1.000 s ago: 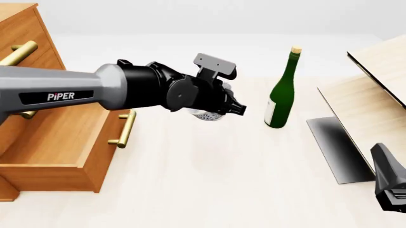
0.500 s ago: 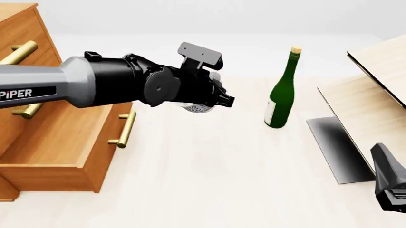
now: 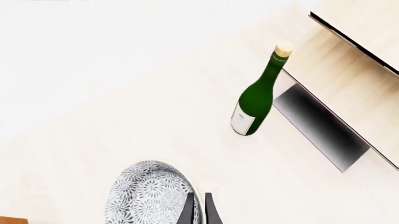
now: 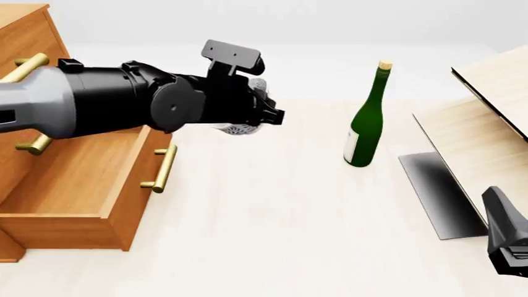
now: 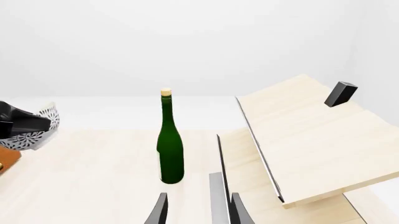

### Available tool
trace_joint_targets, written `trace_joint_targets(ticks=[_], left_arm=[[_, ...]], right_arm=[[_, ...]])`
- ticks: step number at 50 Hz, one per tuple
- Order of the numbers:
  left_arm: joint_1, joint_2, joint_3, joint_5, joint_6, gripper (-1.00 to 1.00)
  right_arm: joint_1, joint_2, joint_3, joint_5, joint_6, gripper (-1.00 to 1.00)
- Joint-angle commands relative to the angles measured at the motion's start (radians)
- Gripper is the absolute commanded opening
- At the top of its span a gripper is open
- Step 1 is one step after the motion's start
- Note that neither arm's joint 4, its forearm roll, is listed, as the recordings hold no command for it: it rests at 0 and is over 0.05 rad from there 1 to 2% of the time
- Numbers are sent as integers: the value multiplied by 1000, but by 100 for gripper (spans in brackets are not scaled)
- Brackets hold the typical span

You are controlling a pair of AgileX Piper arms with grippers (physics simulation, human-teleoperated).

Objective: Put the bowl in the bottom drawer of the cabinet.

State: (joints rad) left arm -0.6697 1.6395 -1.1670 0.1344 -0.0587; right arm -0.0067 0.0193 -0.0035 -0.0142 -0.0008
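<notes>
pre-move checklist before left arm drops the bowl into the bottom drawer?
1. Bowl gripped by left gripper: ok, fingers pinch its rim.
2. Bottom drawer open: ok.
3. Drawer interior free of objects: cannot tell, arm hides part.
4. Bowl above drawer: not ok, it hangs beside the drawer front in the front view.
5. Wine bottle clear of path: ok, upright, far side from the drawer.
6. Right gripper out of the way: ok, open, apart.

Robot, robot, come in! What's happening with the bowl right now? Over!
Left gripper shut on the bowl, held above the table. Right gripper open, idle. Bottom drawer open, nothing blocking. Wine bottle off to the right.
</notes>
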Motion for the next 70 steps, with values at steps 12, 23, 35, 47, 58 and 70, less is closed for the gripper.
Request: trace_joint_targets(ticks=[12,23,35,47,58,70], left_arm=[[65,-49,0,22,-6,-100],[115,-62,4,30,-18,-100],[180,-72,6,51,-23,-100],[228,-114,52,22,-29,-100],[253,-140,91,0,-43,-100],[279,-166,127,-17,-60,-100]], right_arm=[[0,0,0,0,0,100],[0,0,0,0,0,100],[0,0,0,0,0,100],[0,0,0,0,0,100],[0,0,0,0,0,100],[0,0,0,0,0,100]])
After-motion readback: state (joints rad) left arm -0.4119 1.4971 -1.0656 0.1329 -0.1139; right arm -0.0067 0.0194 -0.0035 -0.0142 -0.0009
